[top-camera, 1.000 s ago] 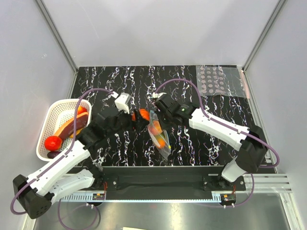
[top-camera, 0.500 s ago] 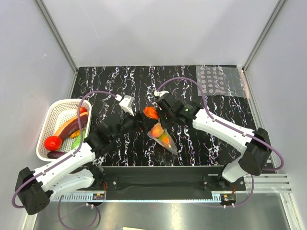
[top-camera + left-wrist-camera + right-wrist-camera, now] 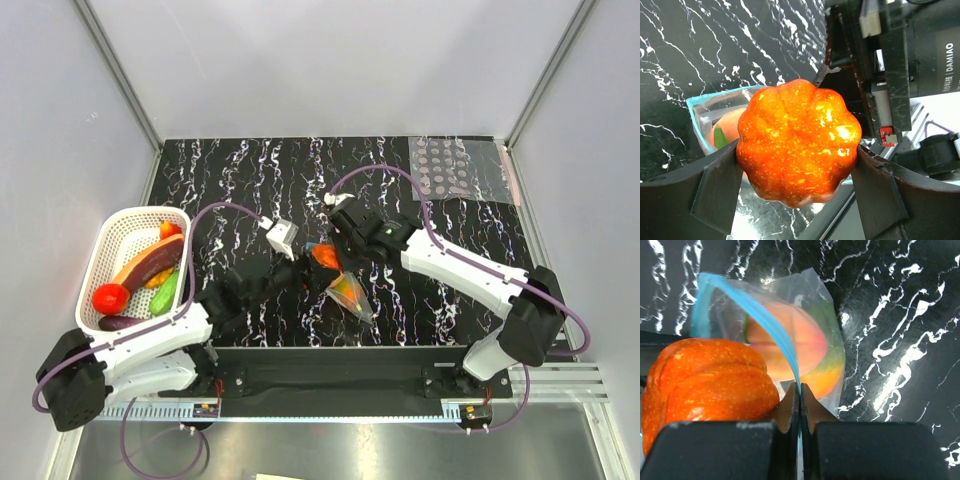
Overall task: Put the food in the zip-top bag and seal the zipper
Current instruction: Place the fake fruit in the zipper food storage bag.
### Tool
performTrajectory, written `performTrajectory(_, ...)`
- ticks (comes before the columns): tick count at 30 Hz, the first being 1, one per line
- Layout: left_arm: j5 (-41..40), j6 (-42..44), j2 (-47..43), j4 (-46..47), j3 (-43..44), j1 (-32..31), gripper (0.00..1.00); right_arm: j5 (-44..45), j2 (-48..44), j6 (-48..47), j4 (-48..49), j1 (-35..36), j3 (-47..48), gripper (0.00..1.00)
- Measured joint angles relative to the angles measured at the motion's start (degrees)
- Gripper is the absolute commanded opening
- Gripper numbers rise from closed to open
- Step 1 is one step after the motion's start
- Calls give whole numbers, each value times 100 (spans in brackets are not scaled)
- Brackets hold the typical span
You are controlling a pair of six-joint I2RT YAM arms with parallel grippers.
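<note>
Clamped in left gripper (image 3: 797, 167): orange toy pumpkin (image 3: 799, 135), probably rigid, light, glossy; grip across ribs. Pinched flat in right gripper (image 3: 799, 402): zipper (image 3: 766, 320) of limp, slippery-looking zip-top bag (image 3: 832, 320); hold at rim only.

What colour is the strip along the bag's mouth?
The zipper is light blue, clearest in the right wrist view.

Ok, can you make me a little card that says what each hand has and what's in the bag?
left hand: holds the orange fruit at the mouth of the bag
right hand: pinches the zipper, lifting one edge
in bag: peach fruit, green fruit
zipper: open, not sealed
basket: far left, holds other toy food
</note>
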Motion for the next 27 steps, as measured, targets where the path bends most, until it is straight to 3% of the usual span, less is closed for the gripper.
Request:
performTrajectory(12,448,1062,1115,-2050,1633,-48,50,356,-31,-96,-247,-81,-249,0)
performTrajectory(27,914,1333,323,-2020,1200,-131,49,195,-201,-175,114,-70,-269,0)
